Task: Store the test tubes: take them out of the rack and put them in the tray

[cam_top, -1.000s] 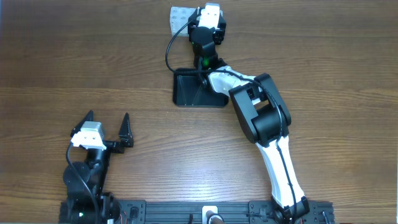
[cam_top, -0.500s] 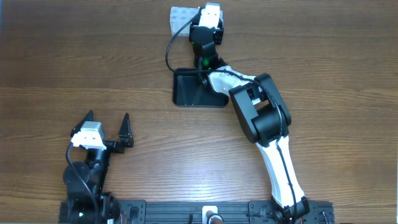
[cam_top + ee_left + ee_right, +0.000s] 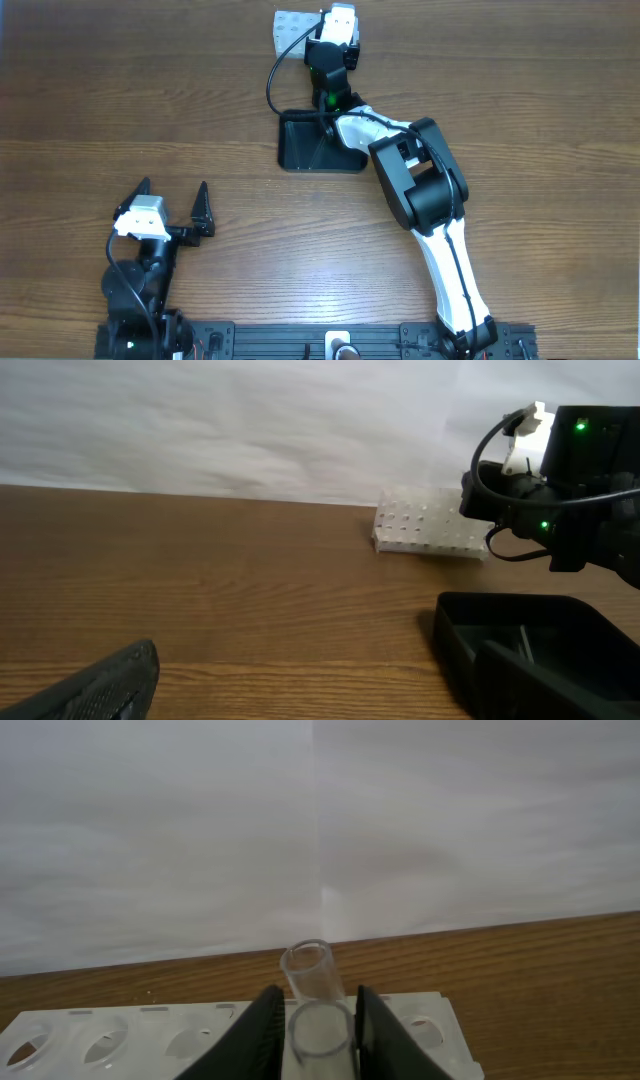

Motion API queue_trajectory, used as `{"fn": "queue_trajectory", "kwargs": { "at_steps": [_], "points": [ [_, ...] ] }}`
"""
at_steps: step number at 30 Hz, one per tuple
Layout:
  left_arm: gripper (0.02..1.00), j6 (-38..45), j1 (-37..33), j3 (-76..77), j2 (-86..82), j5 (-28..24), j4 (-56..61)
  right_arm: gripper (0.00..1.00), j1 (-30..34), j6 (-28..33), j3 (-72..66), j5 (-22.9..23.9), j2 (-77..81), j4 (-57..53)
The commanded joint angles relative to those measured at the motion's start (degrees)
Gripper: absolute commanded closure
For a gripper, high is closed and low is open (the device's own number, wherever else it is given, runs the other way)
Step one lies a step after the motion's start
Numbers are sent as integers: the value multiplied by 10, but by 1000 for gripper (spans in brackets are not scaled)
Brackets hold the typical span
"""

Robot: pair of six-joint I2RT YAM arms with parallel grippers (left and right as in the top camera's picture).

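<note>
The white test tube rack (image 3: 291, 30) stands at the table's far edge, and the black tray (image 3: 308, 148) lies just in front of it. My right gripper (image 3: 320, 1023) is at the rack's right end, its fingers (image 3: 264, 1032) pressed against both sides of a clear test tube (image 3: 321, 1032) that stands in the rack (image 3: 180, 1038). A second tube (image 3: 307, 968) leans to the left just behind it. From above, the right wrist (image 3: 335, 40) covers that end of the rack. My left gripper (image 3: 173, 192) rests open and empty near the table's front left.
The left wrist view shows the rack (image 3: 428, 528), the tray (image 3: 520, 635) and the right arm (image 3: 575, 480) across bare wood. A white wall rises behind the rack. The right arm's links (image 3: 415, 175) stretch over the tray's right side.
</note>
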State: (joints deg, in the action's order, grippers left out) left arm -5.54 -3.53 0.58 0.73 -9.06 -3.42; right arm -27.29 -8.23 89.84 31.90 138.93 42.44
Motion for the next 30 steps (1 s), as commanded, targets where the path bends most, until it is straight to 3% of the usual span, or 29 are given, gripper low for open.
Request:
{"fn": "queue_trajectory", "kwargs": {
  "at_steps": [1, 14, 23, 30],
  "points": [
    [18, 6, -3, -2, -3, -3, -1, 809, 3, 2, 11, -1, 10, 4],
    [18, 6, -3, -2, -3, -3, -1, 895, 2, 2, 11, -1, 10, 8],
    [18, 6, -3, -2, -3, -3, -1, 985, -2, 23, 11, -2, 3, 69],
    [18, 6, -3, -2, -3, -3, -1, 989, -11, 23, 11, -10, -28, 71]
  ]
}}
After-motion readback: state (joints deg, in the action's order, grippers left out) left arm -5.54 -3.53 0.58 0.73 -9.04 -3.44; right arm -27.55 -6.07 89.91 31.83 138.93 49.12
